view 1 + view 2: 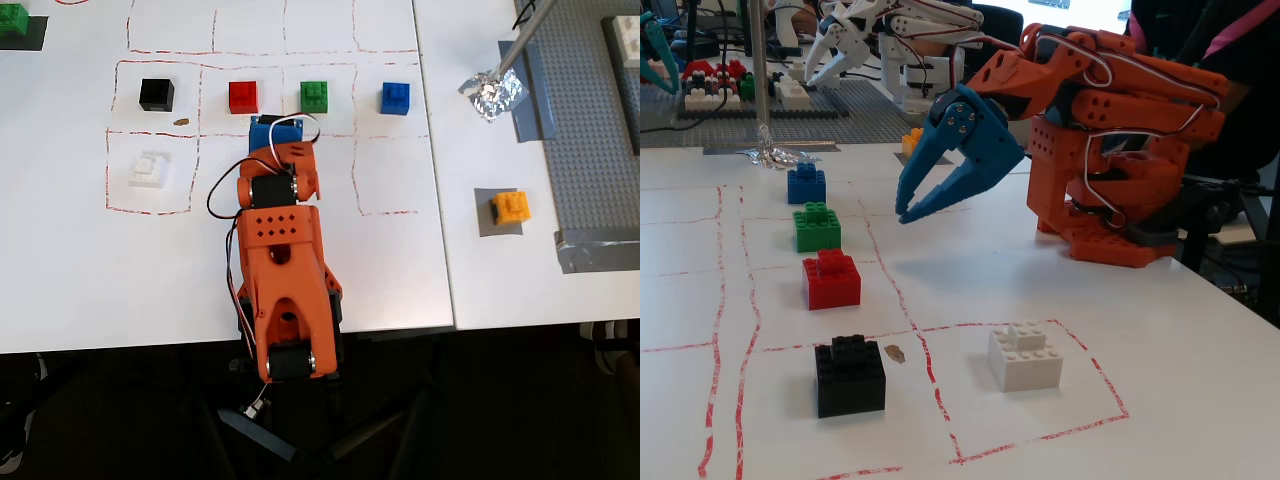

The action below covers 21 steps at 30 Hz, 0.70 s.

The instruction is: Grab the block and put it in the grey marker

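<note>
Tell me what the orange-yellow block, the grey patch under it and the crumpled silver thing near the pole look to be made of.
The block: apparently moulded plastic, judging by its studs and even colour. The grey marker under it: probably tape, since it is flat, matte and square-cut, though paper cannot be ruled out. The crumpled silver piece: likely aluminium foil, being creased, bright and reflective at the pole's base.

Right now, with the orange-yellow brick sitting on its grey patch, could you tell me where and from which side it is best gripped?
Grip the orange-yellow brick across two opposite flat side walls, coming straight down from above. It sits upright on the grey patch, studs up, so the top is bumpy and the sides are smooth and parallel. Nothing crowds it in the overhead view. The gripper hangs shut, well away from it.
</note>
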Available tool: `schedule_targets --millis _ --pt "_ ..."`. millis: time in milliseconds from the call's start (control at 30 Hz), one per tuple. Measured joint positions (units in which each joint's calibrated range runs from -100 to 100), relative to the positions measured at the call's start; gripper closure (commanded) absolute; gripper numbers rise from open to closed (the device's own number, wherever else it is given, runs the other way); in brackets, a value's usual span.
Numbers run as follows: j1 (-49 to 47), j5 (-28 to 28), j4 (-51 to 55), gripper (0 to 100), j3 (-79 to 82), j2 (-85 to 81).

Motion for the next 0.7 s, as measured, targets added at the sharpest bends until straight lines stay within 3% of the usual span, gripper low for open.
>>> schedule_targets --millis 700 --pt "-1.00 -0.10 0.00 100 0.63 0.00"
